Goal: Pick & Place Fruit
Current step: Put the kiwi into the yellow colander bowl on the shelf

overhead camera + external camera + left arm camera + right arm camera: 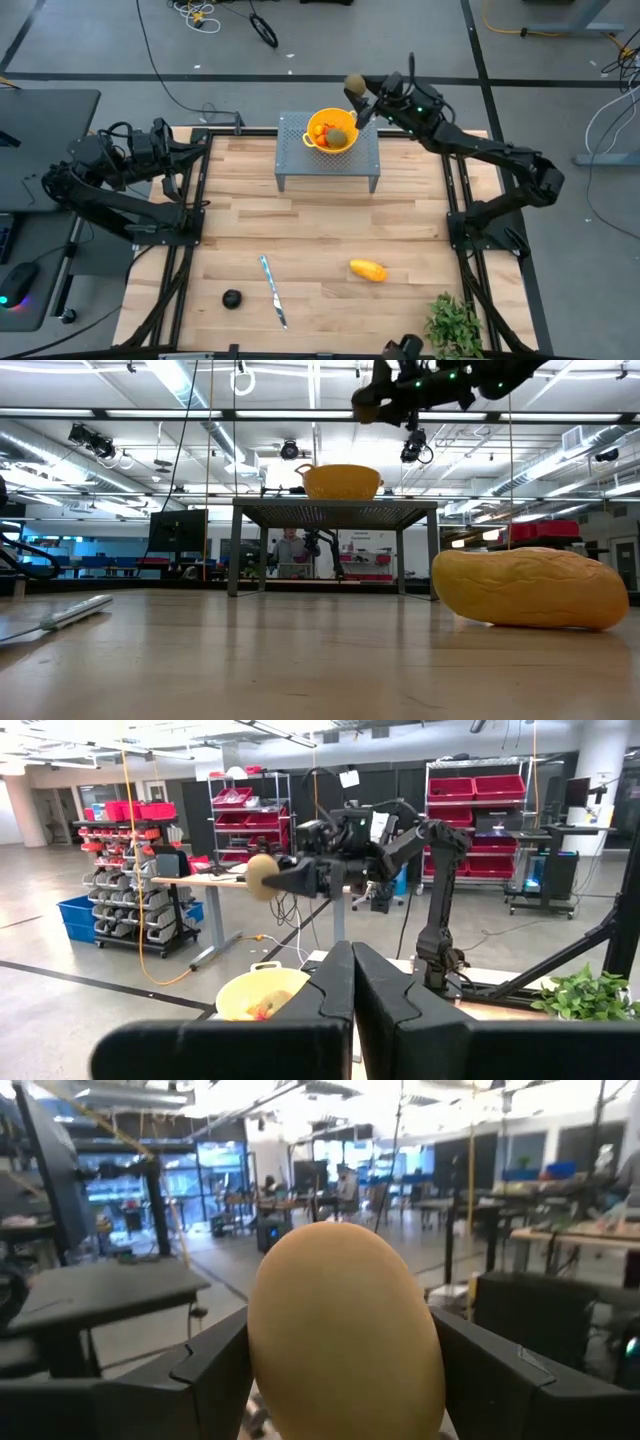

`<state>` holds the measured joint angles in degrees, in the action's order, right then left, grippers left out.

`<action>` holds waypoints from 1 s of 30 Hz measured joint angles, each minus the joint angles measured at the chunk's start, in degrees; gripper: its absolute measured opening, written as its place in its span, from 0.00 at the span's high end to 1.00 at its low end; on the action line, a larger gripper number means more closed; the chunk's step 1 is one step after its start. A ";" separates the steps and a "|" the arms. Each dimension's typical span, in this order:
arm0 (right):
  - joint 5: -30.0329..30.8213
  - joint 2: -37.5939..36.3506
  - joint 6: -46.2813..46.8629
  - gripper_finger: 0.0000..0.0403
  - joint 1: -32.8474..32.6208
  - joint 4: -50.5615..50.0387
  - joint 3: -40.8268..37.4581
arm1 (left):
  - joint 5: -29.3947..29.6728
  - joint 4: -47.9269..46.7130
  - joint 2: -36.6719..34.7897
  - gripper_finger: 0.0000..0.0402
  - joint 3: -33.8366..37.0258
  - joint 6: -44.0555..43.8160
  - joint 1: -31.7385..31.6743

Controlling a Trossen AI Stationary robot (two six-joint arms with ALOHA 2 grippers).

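Observation:
My right gripper (360, 92) is shut on an olive-green oval fruit (354, 84). It holds the fruit high above the grey stand (328, 165), near the right rim of the yellow bowl (332, 130). The bowl stands on the stand and holds tiny orange-red pieces and another olive-green oval. A yellow-orange oblong fruit (368, 270) and a dark round fruit (232, 298) lie on the wooden table. My left gripper (352, 990) is shut and waits at the table's left edge (190, 150). My right gripper pinches the olive oval fruit (345, 1330) between its two fingers (215, 1365), one on each long side. The fingers come roughly level from the table's right. The fruit is lifted clear, above the bowl (342, 480), and sticks out past the fingertips (262, 877).
A slim silver knife (273, 290) lies near the table's near edge, between the dark fruit and the oblong one. A leafy green plant (455, 325) sits at the near right corner. Bare wood lies between the stand and these things.

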<state>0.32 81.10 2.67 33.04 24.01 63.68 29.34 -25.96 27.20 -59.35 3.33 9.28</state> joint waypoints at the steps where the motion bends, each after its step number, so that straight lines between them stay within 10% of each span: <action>1: -0.49 0.67 0.10 0.32 0.00 0.00 0.00 | 0.00 0.02 0.00 0.99 0.00 -0.04 0.01; 30: -3.59 12.70 2.93 0.32 -1.31 0.53 -0.05 | 0.63 0.04 0.00 0.99 0.00 -0.09 0.02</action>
<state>-3.27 93.80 5.61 31.73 24.54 63.63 29.98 -25.91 27.20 -59.35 3.25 9.30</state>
